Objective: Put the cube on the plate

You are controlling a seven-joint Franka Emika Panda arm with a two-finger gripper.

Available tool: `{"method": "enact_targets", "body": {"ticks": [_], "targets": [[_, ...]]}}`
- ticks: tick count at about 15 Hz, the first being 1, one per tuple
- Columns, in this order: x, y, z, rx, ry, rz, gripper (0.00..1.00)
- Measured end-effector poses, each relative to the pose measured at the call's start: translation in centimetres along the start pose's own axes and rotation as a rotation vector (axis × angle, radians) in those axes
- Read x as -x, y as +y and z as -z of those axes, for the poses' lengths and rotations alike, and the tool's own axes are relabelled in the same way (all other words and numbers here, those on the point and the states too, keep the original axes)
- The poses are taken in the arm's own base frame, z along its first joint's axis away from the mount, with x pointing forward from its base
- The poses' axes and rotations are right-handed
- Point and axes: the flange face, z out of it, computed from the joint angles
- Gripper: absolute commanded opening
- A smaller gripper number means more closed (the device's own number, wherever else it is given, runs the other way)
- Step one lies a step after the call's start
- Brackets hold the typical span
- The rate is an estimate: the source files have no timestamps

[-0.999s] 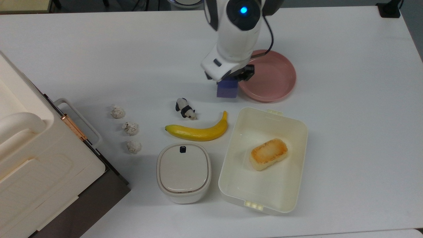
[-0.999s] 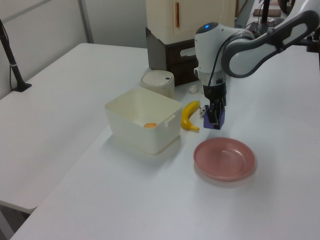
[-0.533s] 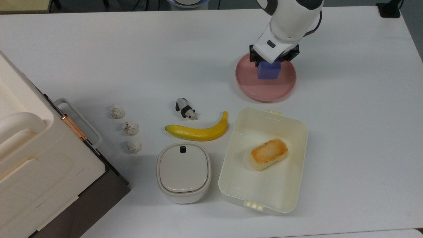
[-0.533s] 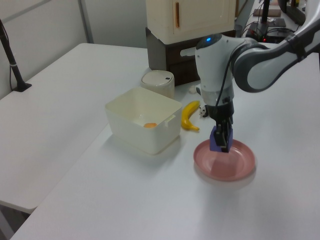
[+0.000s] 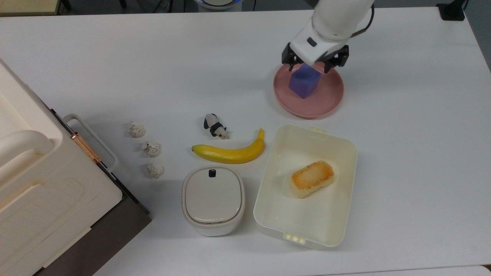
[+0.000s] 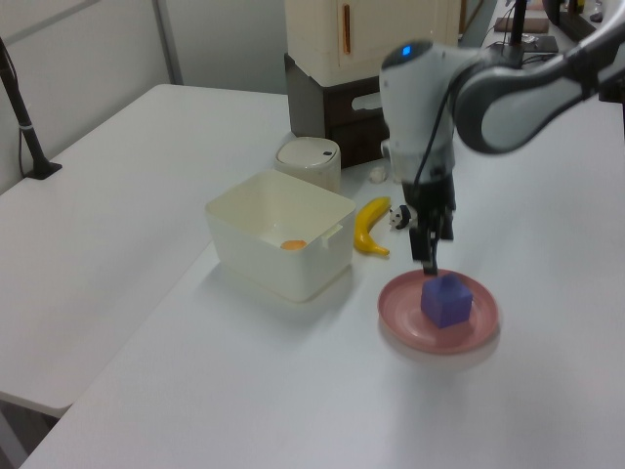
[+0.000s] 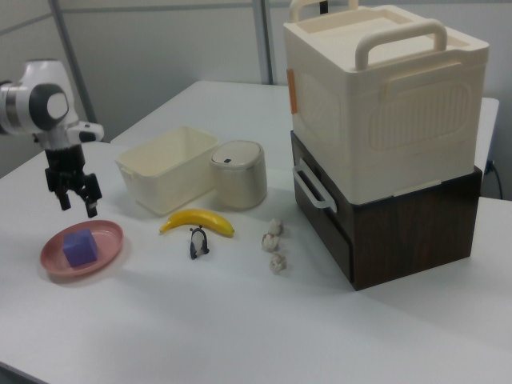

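The purple-blue cube [image 5: 305, 81] rests on the pink plate [image 5: 326, 103], turned a little askew and off-centre toward the arm. My gripper [image 5: 310, 67] hovers just above it, open, with the black fingers [image 5: 288, 61] spread to either side and touching nothing. In the left view the cube [image 6: 446, 299] sits on the plate [image 6: 410, 327] below the gripper [image 6: 431, 249]. The right view shows a gap between the gripper [image 7: 77, 203] and the cube [image 7: 80, 246] on the plate [image 7: 60, 266].
A cream tub [image 5: 268, 199] holding a toasted bread-like block [image 5: 311, 178] lies near the plate in the top view. A banana [image 5: 230, 152], a panda figure [image 5: 215, 125], a lidded pot [image 5: 213, 199], three pale lumps [image 5: 152, 148] and a large cream box [image 5: 34, 184] stand further left.
The gripper carried the cube from beside the plate to over it, then opened and rose slightly. The cube now lies free on the plate, slightly rotated.
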Motion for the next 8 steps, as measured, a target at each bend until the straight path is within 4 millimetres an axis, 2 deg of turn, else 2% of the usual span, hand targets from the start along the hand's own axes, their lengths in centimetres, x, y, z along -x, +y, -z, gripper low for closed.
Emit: {"method": "enact_targets", "body": {"ticks": [2,4,5,6,8], "targets": [[0.0,4.5,4.0,-0.006,0.019,0.012,1.00],[-0.4,10.3,7.0,-0.018,0.044,0.035,1.00],[-0.7,13.5,8.0,-0.024,0.058,0.042,1.00],[-1.4,18.4,8.7,-0.031,0.072,0.043,1.00],[-1.9,24.1,9.1,-0.035,0.081,0.033,1.00]]}}
